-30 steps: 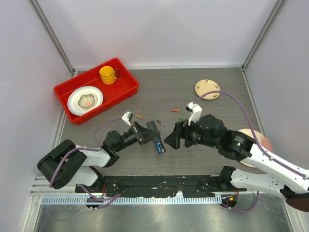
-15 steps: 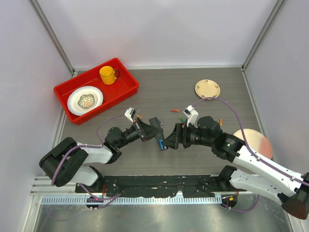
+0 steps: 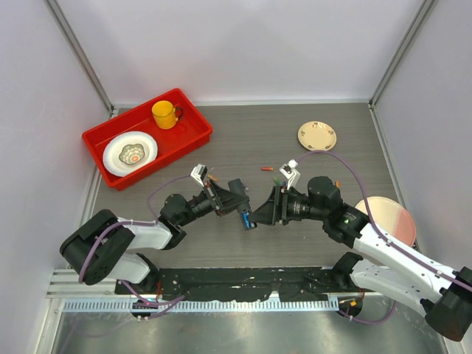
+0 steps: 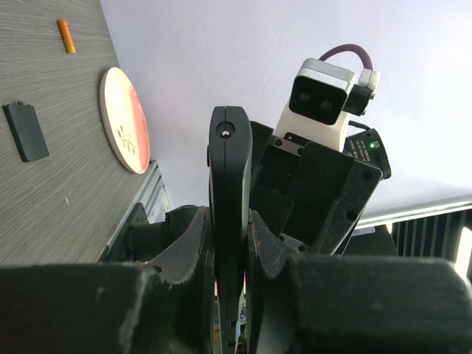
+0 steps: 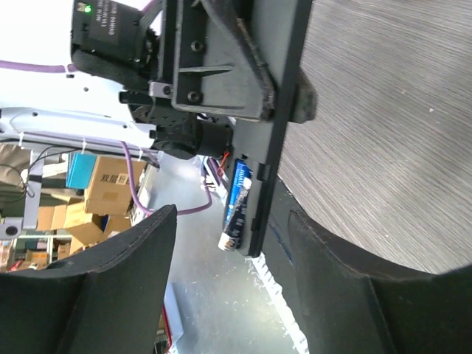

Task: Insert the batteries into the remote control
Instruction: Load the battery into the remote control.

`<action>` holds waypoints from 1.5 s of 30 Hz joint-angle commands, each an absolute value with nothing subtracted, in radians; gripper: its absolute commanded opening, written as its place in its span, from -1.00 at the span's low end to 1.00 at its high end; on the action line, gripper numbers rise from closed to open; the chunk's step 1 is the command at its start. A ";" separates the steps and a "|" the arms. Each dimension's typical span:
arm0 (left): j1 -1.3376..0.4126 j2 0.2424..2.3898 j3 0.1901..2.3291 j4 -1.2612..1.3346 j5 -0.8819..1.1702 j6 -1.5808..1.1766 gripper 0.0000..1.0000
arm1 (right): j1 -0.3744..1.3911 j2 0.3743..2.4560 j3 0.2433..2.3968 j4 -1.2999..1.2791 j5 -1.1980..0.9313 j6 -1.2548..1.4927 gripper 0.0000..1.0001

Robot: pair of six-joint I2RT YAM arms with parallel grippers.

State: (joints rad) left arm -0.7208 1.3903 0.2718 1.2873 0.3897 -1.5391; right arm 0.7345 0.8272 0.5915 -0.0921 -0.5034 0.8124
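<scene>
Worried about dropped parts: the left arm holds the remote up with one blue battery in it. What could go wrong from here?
1. A second, dark and silver-white battery sticks out of the open bay of the remote control and could slip out.
2. The left gripper pinches the remote by its flat faces, so a push from the open right gripper might twist it loose.
3. An orange-red battery lies near the right arm and could be swept away.
</scene>
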 commanded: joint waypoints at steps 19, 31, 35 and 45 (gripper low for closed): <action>-0.724 1.391 0.304 1.526 0.407 -1.543 -1.00 | 0.730 0.887 0.566 0.034 -0.606 0.834 0.06; -0.726 1.393 0.304 1.526 0.407 -1.543 -1.00 | 0.730 0.897 0.549 0.058 -0.611 0.851 -0.14; -0.726 1.390 0.302 1.528 0.407 -1.543 -1.00 | 0.730 0.903 0.546 0.072 -0.612 0.859 -0.21; -0.727 1.385 0.299 1.534 0.410 -1.546 -0.99 | 0.729 0.925 0.543 0.101 -0.615 0.880 -0.42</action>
